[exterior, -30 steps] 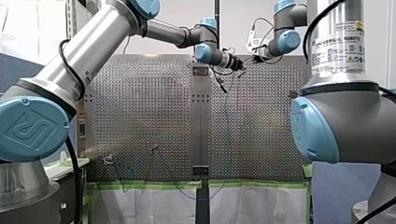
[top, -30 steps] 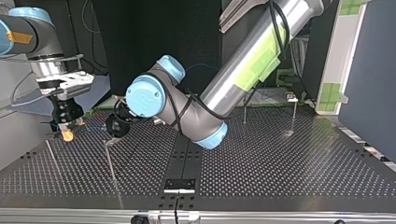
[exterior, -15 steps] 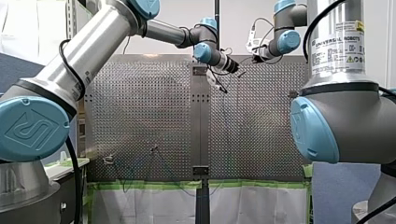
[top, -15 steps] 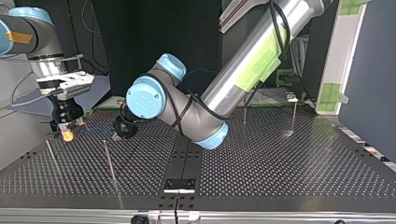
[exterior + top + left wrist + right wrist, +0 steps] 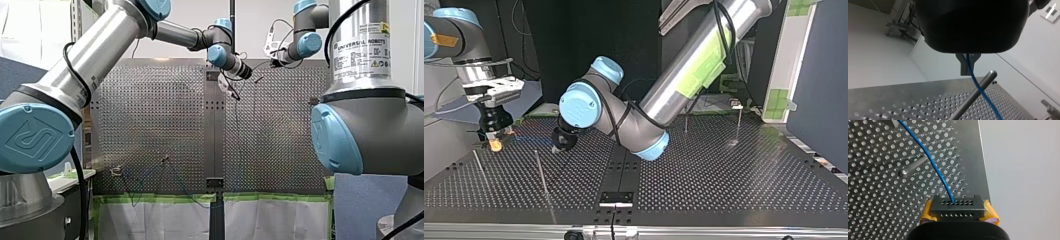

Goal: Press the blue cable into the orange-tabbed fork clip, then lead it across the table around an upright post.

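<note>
My left end effector (image 5: 967,72) is gripping the blue cable (image 5: 990,105), fingers closed on it. Best done, I judge, by carrying it low and taut around the upright post (image 5: 965,103), clearing its tip.

Pale wall (image 5: 250,20), black backdrop (image 5: 549,45), green tape (image 5: 150,198) over white sheeting (image 5: 160,222)

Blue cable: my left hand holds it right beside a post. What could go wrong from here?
1. In the left wrist view the blue cable crosses the post just under its rounded tip, so it could slip over the top instead of wrapping.
2. My left hand hangs close to that post; a sweep around it might knock it.
3. At the other end the cable enters the orange-tabbed clip in a gentle curve; a hard pull could drag it out.
</note>
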Controlling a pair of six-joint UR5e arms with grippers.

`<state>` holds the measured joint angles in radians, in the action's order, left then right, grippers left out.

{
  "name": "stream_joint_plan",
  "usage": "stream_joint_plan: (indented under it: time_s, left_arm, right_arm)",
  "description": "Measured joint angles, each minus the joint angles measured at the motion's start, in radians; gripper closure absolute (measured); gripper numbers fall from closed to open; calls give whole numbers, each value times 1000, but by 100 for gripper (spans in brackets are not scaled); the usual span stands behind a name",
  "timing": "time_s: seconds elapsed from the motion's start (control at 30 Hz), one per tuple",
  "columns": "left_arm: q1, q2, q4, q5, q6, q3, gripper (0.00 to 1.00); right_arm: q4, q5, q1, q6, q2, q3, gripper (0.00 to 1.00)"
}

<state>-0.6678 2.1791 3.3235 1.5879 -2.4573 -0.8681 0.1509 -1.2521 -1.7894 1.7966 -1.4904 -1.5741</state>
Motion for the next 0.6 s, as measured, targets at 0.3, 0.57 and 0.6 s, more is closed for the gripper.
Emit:
stream_joint_plan:
  time_s: [0.3, 0.57, 0.6]
  left_arm:
    - [-1, -2, 3, 90, 90, 10, 100]
    - [-1, -1, -59, 173, 173, 17, 100]
    - [-1, -1, -71, 186, 186, 17, 100]
  right_arm:
    - [3, -2, 5, 0, 2, 1, 100]
    - [7, -3, 11, -2, 25, 10, 100]
    - [7, -3, 12, -2, 27, 13, 100]
